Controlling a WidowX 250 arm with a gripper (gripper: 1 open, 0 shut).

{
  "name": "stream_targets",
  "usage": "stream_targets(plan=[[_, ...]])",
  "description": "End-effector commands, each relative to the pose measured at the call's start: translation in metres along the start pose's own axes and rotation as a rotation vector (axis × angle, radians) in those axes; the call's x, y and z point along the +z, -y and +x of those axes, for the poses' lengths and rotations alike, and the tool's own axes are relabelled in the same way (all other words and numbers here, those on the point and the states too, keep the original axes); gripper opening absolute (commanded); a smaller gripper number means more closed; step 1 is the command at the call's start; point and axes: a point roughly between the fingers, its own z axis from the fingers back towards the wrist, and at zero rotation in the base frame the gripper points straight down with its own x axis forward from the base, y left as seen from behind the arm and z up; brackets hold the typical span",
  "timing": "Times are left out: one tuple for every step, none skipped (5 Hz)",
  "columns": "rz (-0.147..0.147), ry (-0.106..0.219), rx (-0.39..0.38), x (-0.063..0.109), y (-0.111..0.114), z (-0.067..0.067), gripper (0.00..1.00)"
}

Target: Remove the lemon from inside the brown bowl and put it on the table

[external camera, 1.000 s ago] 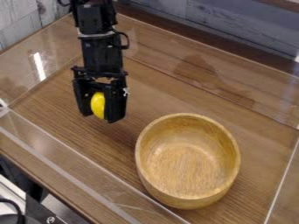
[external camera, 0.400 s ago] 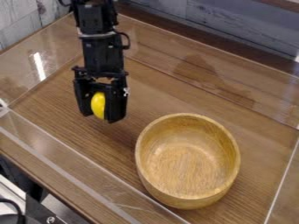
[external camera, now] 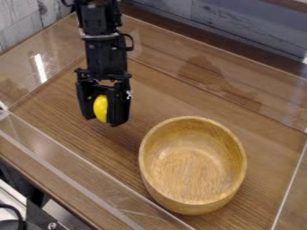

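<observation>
The lemon point(external camera: 100, 107) is a small bright yellow oval held between the two black fingers of my gripper point(external camera: 102, 110). The gripper is shut on it and hangs just above the table point(external camera: 204, 90), left of the bowl; I cannot tell whether the lemon touches the wood. The brown bowl point(external camera: 193, 164) is a large light-brown wooden bowl at the lower right, and its inside is bare. The gripper is about a bowl's radius away from the bowl's left rim.
Clear acrylic walls point(external camera: 36, 67) border the table at the left, front and right. A grey wall surface lies at the back right. Dark equipment shows at the bottom left corner outside the wall.
</observation>
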Motion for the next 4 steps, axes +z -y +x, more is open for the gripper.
stream_targets(plan=[[0.029, 0.041, -0.027, 0.0164, 0.0013, 0.0079, 1.00], [0.030, 0.041, -0.033, 0.0175, 0.0004, 0.0114, 1.00], [0.030, 0.041, -0.039, 0.0179, -0.0008, 0.0145, 1.00], [0.032, 0.040, -0.045, 0.0172, -0.0025, 0.0171, 1.00]])
